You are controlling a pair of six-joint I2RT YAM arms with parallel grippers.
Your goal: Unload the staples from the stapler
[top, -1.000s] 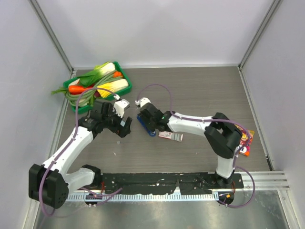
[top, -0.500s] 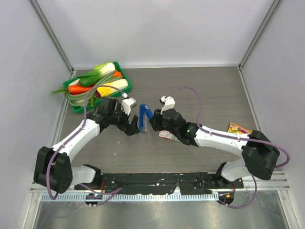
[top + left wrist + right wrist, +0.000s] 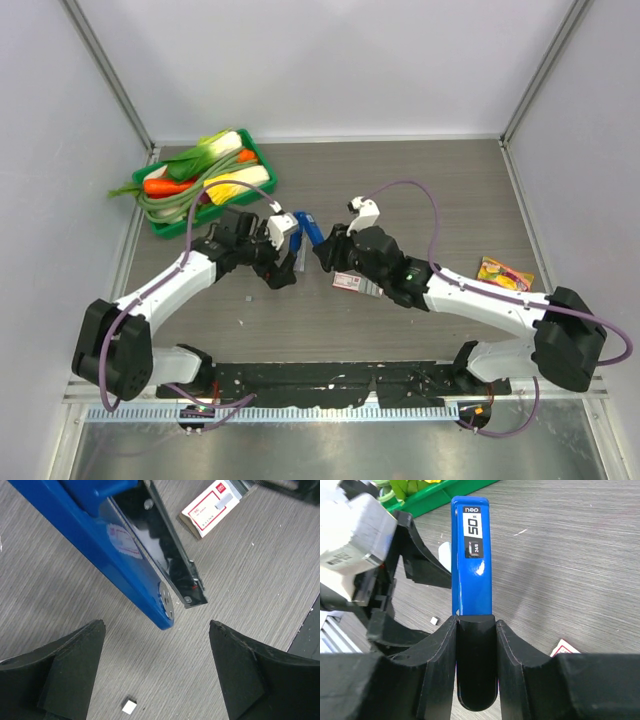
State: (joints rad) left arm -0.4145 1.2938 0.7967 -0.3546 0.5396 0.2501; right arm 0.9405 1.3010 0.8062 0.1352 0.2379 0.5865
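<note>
Stapler sits mid-table between the two claws, blue, held up off the wood and tilted.

Far left, a green tray holds vegetables and stands well apart from the stapler, out of the way.

Next comes the left claw, gaping wide with nothing in it. In its wrist view the blue front tip of the stapler hangs just beyond the gap between the fingers, touching neither. A tiny white chip lies on the table under that gap.

A shiny metal rail runs along the stapler's blue arm and ends just short of the tip. Whether the staples lie in that rail cannot be told.

On the stapler's right, the right claw is closed on its black rear end, about a third open, both fingers pressed against its sides. The blue arm points straight away from it toward the left claw.

A small red-and-white box lies flat on the table just beside the right claw, below the stapler and clear of it. Far right, near the wall, lies a bright packet, well apart from everything.
</note>
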